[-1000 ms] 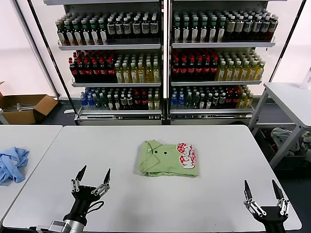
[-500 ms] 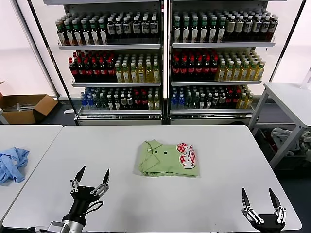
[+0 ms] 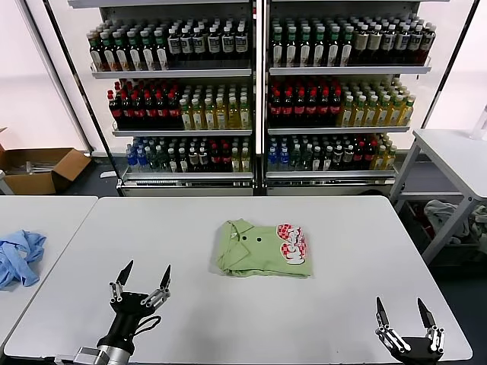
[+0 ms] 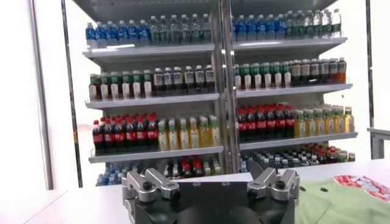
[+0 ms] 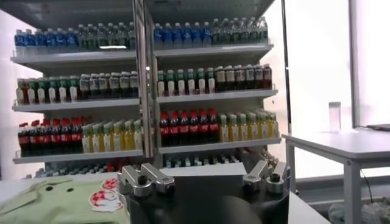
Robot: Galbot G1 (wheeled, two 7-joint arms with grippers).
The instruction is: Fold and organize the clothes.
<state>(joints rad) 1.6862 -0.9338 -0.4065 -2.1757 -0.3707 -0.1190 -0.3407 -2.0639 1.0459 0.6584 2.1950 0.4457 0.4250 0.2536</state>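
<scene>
The light green polo shirt lies folded in a compact rectangle at the middle of the white table, its red-and-white graphic facing up on the right side. It also shows in the left wrist view and the right wrist view. My left gripper is open and empty over the table's front left, well short of the shirt. My right gripper is open and empty at the front right edge, low in the head view.
A light blue cloth garment lies on a separate table at the left. Shelves of bottles stand behind the table. A cardboard box sits on the floor at far left. Another white table stands at the right.
My right gripper has drawn back toward the front edge and lower in the head view. The left gripper and the shirt have stayed where they were.
</scene>
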